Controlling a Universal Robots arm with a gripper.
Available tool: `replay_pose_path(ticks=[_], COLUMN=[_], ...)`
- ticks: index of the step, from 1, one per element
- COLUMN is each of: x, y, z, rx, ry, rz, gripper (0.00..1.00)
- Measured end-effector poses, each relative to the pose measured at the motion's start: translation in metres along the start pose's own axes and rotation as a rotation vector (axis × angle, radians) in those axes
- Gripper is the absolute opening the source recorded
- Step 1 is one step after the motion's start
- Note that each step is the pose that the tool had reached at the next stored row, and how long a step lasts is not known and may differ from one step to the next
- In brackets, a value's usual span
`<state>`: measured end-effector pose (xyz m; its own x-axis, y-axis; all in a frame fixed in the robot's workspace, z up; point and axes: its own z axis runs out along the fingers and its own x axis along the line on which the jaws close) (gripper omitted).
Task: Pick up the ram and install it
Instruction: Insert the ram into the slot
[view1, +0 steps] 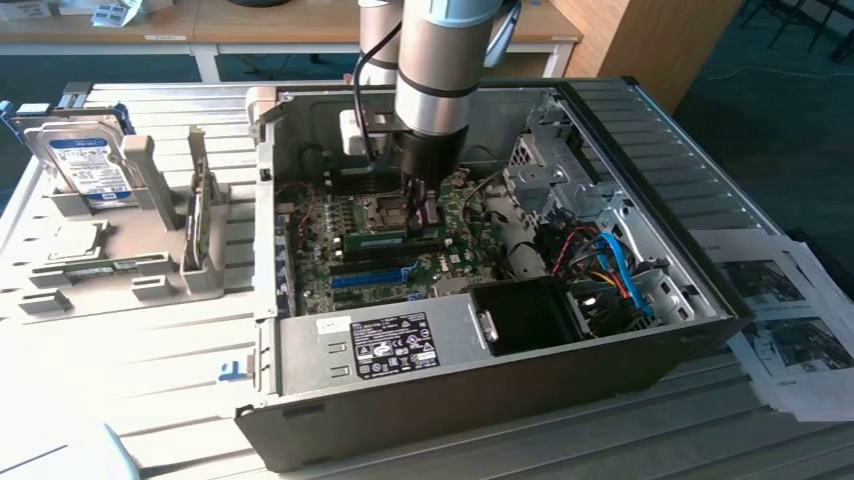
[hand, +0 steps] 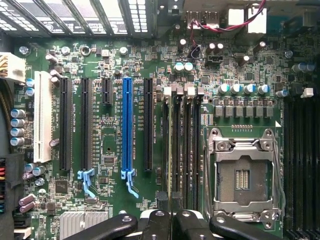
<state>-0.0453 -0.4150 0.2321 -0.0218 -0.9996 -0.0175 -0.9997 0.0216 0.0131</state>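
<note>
- Your arm (view1: 441, 60) reaches straight down into the open computer case (view1: 667, 180), which lies on its side on a white slatted table (view1: 147, 340).
- The gripper (view1: 420, 210) sits low over the green motherboard (view1: 314, 270). Its black fingers (hand: 156, 220) are drawn together on the top edge of the ram (view1: 391, 240), a green stick with a pale label standing in a memory slot.
- In the wrist view you see the ram (hand: 175, 145) edge-on between the gripper (hand: 170, 201) tips. It is a thin grey line among black slots, with the blue expansion slot (hand: 127, 130) to one side and the open processor socket (hand: 242, 175) to the other.
- On the exterior view's left, a grey holder (view1: 147, 270) on the table carries a silver hard drive (view1: 83, 165), standing up, and a small square processor chip (view1: 74, 245), lying flat.
- On the exterior view's right, printed sheets (view1: 787, 320) lie on the table just beside the case.
- Behind the table you have wooden desks (view1: 267, 25), a wooden panel (view1: 654, 40) and a dark blue-green floor (view1: 787, 80).
</note>
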Motion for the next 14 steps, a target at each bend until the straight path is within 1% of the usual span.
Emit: replay_pose_path(ticks=[14], x=[0.0], y=[-0.0005], z=[0.0022], rx=[0.0001], ry=[-0.0001], rz=[0.0], gripper=[0.12])
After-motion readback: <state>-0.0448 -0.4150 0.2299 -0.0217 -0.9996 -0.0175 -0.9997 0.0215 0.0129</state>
